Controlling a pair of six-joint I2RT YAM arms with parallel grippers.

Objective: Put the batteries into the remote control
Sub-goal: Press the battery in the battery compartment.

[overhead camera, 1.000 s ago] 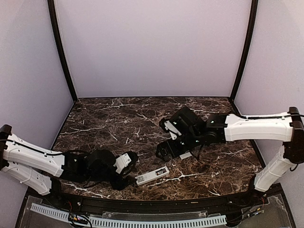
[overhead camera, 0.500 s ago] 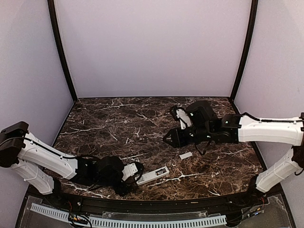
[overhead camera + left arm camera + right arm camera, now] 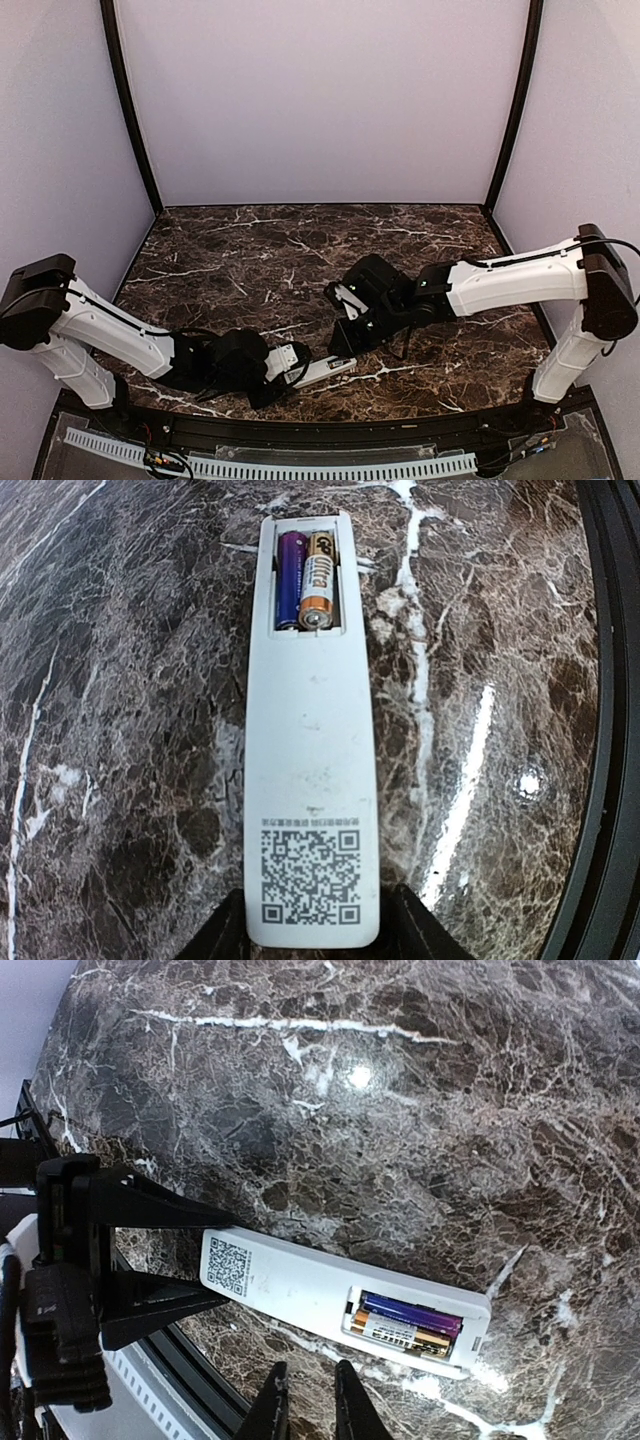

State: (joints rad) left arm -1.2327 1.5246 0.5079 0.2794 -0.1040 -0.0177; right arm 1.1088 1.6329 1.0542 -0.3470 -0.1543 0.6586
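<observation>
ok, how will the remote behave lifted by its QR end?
The remote control probably stays stiff: hard plastic shell. Batteries lie in the uncovered bay at the far end, so that end likely dips, and they may fall out if tipped.

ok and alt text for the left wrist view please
A white remote control lies back-up on a dark marble table, its open compartment at the far end holding two batteries, one purple, one gold and black. The fingers of the left pincer flank its near end, by a QR code label.
</observation>
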